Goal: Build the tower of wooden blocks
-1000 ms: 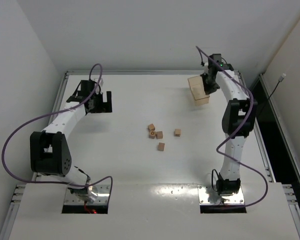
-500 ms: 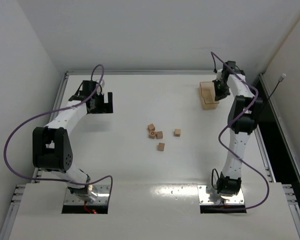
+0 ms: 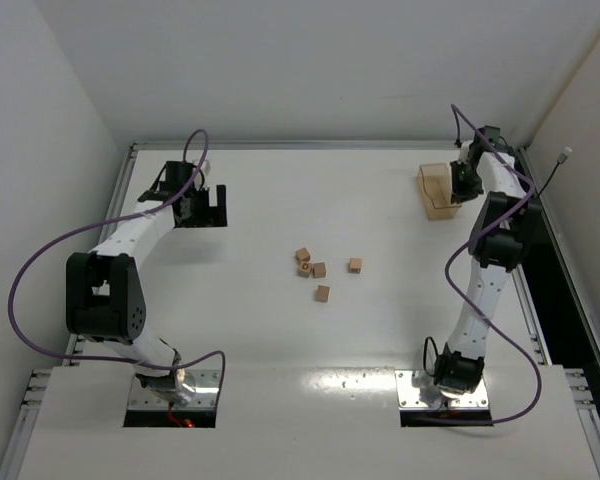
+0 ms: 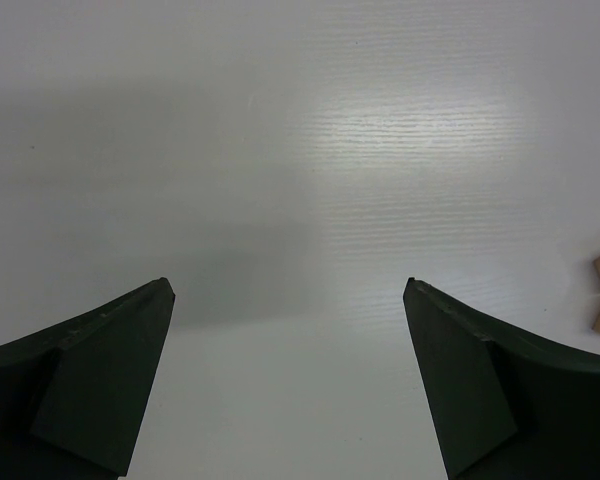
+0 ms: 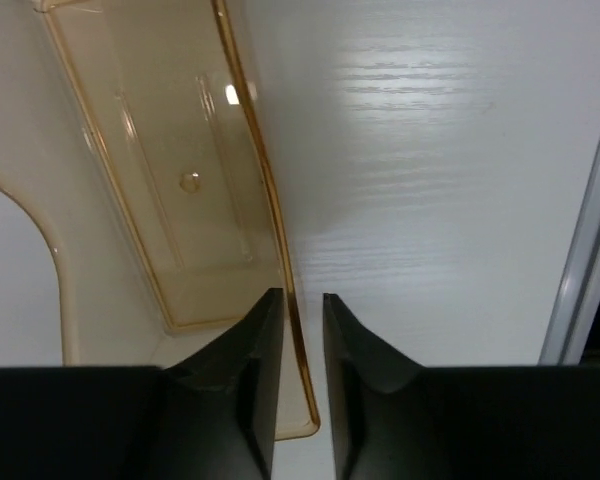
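Your left tool [image 3: 208, 205] hangs over the far left of the table [image 3: 260, 340], its jaws spread wide. At mid-table, the wood blocks [image 3: 319, 270] lie loose in a small cluster, each flat on the surface, with one a little apart to the right. At the far right, your right tool [image 5: 302, 300] is just letting go of the wall of the translucent tray [image 5: 170, 180], well apart from the blocks.
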